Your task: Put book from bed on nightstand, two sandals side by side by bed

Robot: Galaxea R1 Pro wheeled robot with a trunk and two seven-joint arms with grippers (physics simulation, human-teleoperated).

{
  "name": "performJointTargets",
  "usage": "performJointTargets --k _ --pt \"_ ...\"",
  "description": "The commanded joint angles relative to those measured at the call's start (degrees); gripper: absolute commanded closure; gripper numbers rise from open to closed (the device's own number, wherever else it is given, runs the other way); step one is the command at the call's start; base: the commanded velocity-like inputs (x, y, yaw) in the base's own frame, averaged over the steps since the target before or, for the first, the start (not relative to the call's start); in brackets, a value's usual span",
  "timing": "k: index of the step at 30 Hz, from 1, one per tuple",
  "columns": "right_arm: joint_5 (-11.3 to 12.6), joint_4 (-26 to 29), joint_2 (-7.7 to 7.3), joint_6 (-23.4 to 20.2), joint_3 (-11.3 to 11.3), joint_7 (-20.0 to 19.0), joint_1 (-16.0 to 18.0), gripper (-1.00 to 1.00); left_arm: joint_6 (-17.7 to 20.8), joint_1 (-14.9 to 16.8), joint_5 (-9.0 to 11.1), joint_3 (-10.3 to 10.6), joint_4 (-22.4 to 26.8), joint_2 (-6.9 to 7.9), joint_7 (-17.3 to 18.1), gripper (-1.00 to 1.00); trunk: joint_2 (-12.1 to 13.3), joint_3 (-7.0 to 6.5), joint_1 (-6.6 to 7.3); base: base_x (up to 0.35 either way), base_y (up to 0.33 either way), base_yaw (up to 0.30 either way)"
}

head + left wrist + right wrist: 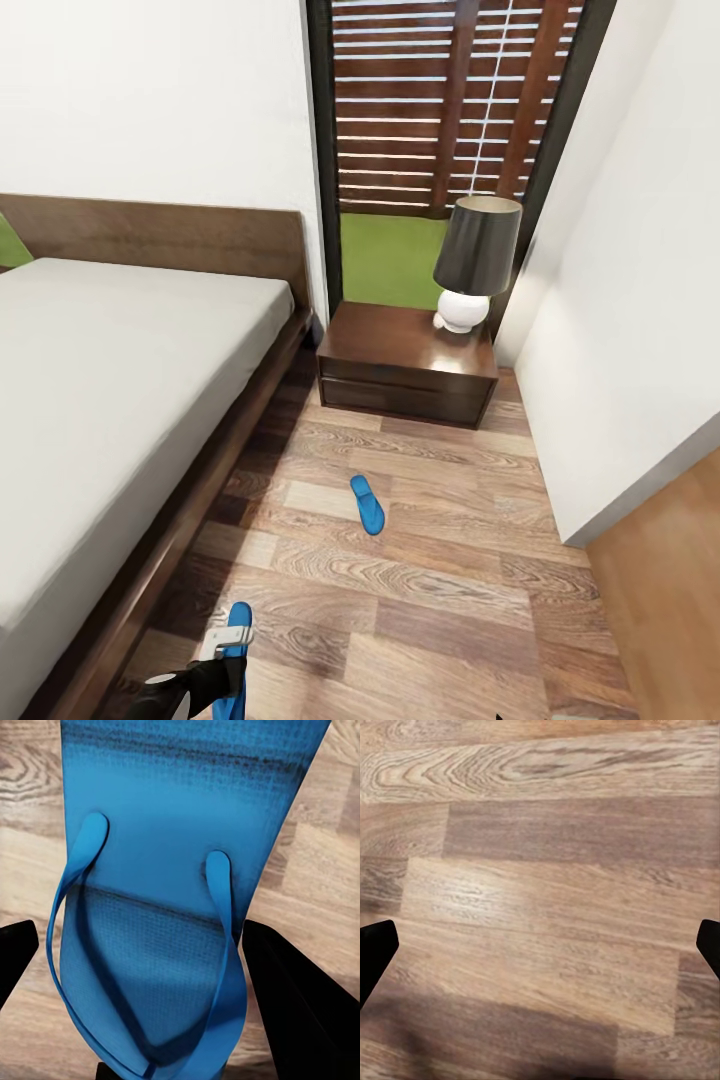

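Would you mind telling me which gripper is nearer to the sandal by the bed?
Left. The left gripper is right at the sandal, its jaws on either side of it. The right gripper looks at bare floor, with no sandal between its jaws.

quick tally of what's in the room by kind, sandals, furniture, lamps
Blue sandals: 2, one loose on the floor, one between the left gripper fingers near the bed frame
Beds: 1
Nightstands: 1
Lamps: 1, on the nightstand
Total: 5
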State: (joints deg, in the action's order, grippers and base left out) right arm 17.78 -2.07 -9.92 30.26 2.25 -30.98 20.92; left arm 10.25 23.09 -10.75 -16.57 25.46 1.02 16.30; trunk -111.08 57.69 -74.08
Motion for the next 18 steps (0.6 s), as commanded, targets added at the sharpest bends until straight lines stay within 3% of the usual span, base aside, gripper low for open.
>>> performJointTargets --k 1,10,18 --pt "0.41 -0.22 -0.02 0.13 0.19 -0.57 0.08 -1.0 0.3 0.02 -0.59 -0.48 0.11 -0.06 0.48 1.0 -0.02 0.04 0.01 0.001 0.0 0.0" --pt "0.41 -0.18 -0.02 0.14 0.21 -0.57 0.08 -1.0 0.3 0.02 -0.57 -0.48 0.11 -0.06 0.48 1.0 -0.02 0.04 0.01 0.004 0.0 0.0" --pt "0.41 -0.21 -0.02 0.15 0.21 -0.57 0.08 -1.0 0.29 0.02 -0.55 -0.48 0.11 -0.06 0.48 1.0 -0.02 0.04 0.01 0.266 0.0 0.0"
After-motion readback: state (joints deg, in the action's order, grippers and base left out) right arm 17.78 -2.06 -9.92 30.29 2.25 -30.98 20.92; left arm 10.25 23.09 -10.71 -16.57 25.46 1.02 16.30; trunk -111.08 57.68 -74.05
